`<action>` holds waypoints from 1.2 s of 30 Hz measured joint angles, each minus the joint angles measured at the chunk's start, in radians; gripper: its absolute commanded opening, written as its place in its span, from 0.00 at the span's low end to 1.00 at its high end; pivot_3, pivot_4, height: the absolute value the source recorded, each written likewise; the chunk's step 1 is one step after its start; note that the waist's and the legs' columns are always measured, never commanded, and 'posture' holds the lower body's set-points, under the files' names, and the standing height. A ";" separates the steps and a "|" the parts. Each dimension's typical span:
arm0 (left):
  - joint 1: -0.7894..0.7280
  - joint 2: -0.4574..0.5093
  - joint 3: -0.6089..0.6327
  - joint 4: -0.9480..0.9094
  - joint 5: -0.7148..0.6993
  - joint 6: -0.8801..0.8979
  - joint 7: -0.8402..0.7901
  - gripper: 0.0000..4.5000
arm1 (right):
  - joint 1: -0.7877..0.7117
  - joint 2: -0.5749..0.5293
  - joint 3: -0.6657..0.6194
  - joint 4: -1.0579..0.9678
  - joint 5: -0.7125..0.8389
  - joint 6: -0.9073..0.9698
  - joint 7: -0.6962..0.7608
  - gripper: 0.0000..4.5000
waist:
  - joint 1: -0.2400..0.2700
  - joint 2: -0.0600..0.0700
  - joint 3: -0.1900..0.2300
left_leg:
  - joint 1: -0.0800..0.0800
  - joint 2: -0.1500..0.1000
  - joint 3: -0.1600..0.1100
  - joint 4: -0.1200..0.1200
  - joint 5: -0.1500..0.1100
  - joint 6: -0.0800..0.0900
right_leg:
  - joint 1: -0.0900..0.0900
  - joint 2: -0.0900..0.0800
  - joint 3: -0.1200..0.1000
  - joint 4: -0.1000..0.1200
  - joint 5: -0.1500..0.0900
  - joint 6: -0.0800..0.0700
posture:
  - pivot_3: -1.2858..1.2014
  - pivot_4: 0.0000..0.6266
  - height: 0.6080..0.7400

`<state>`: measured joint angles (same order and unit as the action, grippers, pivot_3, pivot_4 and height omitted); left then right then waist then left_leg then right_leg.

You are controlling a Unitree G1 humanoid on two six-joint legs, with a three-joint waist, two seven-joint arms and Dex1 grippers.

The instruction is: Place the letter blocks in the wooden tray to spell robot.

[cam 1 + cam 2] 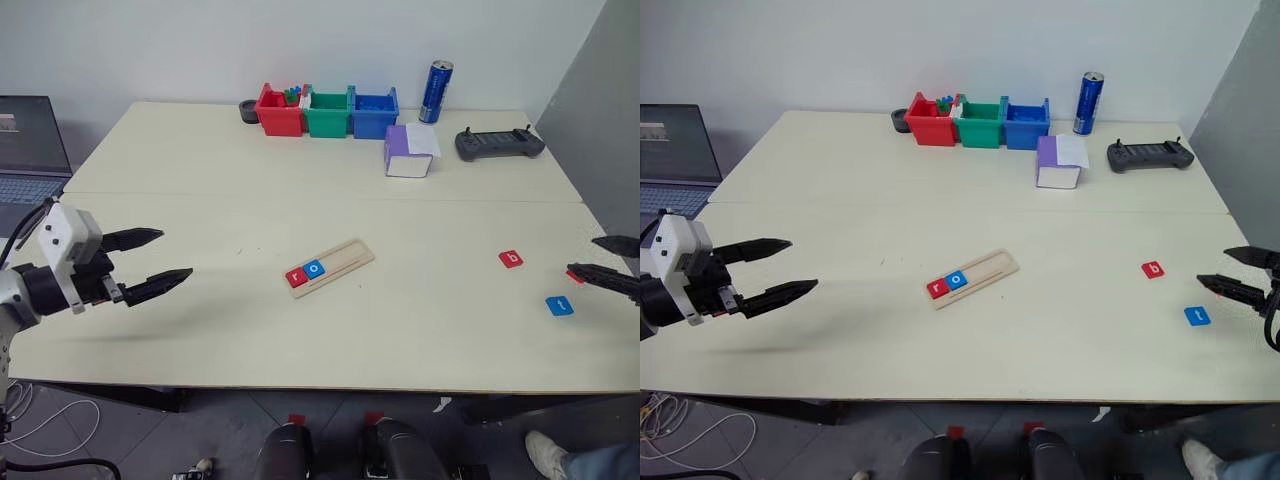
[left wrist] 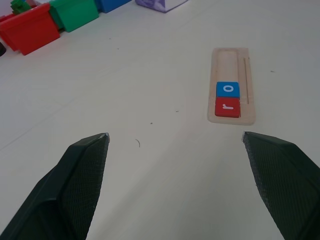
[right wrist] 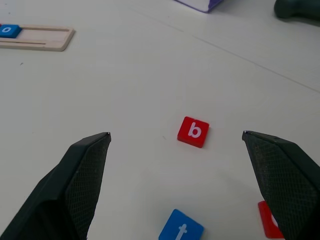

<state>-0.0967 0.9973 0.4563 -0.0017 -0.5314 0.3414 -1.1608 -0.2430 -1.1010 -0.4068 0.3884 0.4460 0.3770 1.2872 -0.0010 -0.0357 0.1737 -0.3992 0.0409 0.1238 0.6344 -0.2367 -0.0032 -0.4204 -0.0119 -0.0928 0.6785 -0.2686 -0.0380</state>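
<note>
Lying nearest the right gripper [image 3: 175,137], whose fingers stand wide apart and empty: blue t block [image 3: 181,230], a red block [image 3: 269,220] partly hidden behind one finger, then red b block [image 3: 193,131] just beyond. Left gripper [image 1: 158,257], equally spread and empty, hovers well apart from the wooden tray [image 1: 331,268], which sits mid-table with red r block [image 1: 296,277] and blue o block [image 1: 314,268] at its near end.

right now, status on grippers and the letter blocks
Left gripper and right gripper both open, empty. Red r, blue o in wooden tray. Red b, blue t loose on table. Path clear.
</note>
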 measured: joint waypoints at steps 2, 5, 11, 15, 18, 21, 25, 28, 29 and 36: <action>-0.006 0.000 -0.003 0.001 -0.001 0.000 -0.010 1.00 | 0.000 0.000 0.000 0.000 0.000 0.000 0.000 1.00 | 0.000 0.000 0.000 | 0.000 0.000 0.000 0.001 0.000 0.000 | 0.000 0.000 0.000 0.000 0.000 0.000 | 0.52 0.24 1.00; -0.018 -0.005 -0.010 0.005 0.001 0.000 -0.006 1.00 | 0.002 0.000 0.000 -0.007 0.002 0.002 0.001 1.00 | 0.000 0.000 0.000 | 0.000 0.000 0.000 0.001 0.000 0.000 | 0.000 0.000 0.000 0.001 0.000 0.000 | 0.52 0.24 1.00; -0.015 -0.013 -0.034 0.024 0.031 -0.022 -0.002 1.00 | 0.006 0.000 0.000 -0.029 0.005 0.003 -0.003 1.00 | 0.000 0.000 0.000 | 0.000 0.000 0.000 0.001 0.000 0.000 | 0.000 0.000 0.000 0.001 0.000 0.000 | 0.52 0.24 1.00; -0.016 -0.039 -0.058 0.024 0.043 -0.033 0.001 1.00 | 0.005 0.008 0.001 -0.065 0.009 0.009 -0.003 1.00 | 0.000 0.000 0.000 | 0.000 0.000 0.000 0.001 0.000 0.000 | 0.000 0.000 0.000 0.001 0.000 0.000 | 0.52 0.24 1.00; -0.030 -0.095 -0.106 0.020 0.061 -0.046 0.033 1.00 | -0.018 0.061 0.041 -0.165 0.032 0.048 -0.016 1.00 | -0.002 0.000 0.000 | 0.001 0.001 0.000 0.002 0.000 0.000 | 0.001 0.000 0.000 0.002 0.000 0.000 | 0.52 0.24 1.00; -0.034 -0.163 -0.162 0.014 0.081 -0.055 0.070 1.00 | -0.041 0.142 0.126 -0.292 0.052 0.096 -0.046 1.00 | -0.002 0.000 0.000 | 0.000 0.001 0.000 0.004 0.000 0.000 | 0.001 0.001 0.000 0.002 0.000 0.000 | 0.52 0.24 1.00; -0.023 -0.232 -0.240 0.016 0.137 -0.111 0.102 1.00 | -0.089 0.231 0.230 -0.400 0.064 0.142 -0.090 1.00 | 0.000 0.000 0.000 | -0.001 0.001 -0.001 0.006 0.000 0.000 | 0.001 0.001 0.000 0.003 0.000 0.000 | 0.52 0.24 1.00; -0.044 -0.292 -0.268 0.051 0.159 -0.147 0.129 1.00 | -0.118 0.286 0.292 -0.456 0.064 0.165 -0.121 1.00 | 0.002 0.000 0.000 | -0.002 0.001 -0.001 0.008 0.000 0.000 | 0.001 0.001 -0.001 0.003 0.000 0.000 | 0.52 0.24 1.00; -0.057 -0.310 -0.280 0.068 0.167 -0.162 0.136 1.00 | -0.124 0.303 0.315 -0.478 0.065 0.173 -0.132 1.00 | 0.002 0.000 0.000 | -0.002 0.001 -0.002 0.008 0.000 0.000 | 0.001 0.001 -0.001 0.003 0.000 0.000 | 0.52 0.24 1.00; -0.189 -0.373 -0.390 0.241 0.217 -0.232 0.088 1.00 | -0.131 0.365 0.405 -0.560 0.065 0.202 -0.170 1.00 | 0.003 -0.001 0.000 | -0.003 0.001 -0.002 0.010 0.000 0.000 | 0.002 0.001 -0.001 0.003 0.001 0.001 | 0.52 0.24 1.00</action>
<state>-0.2857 0.6246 0.0668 0.2394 -0.3144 0.1094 -1.0729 -0.3737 -0.7356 -0.0014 -0.1713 0.5113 0.5790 1.1176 0.0021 -0.0363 0.1732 -0.4017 0.0421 0.1219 0.6444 -0.2369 -0.0029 -0.4187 -0.0109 -0.0940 0.6815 -0.2676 -0.0370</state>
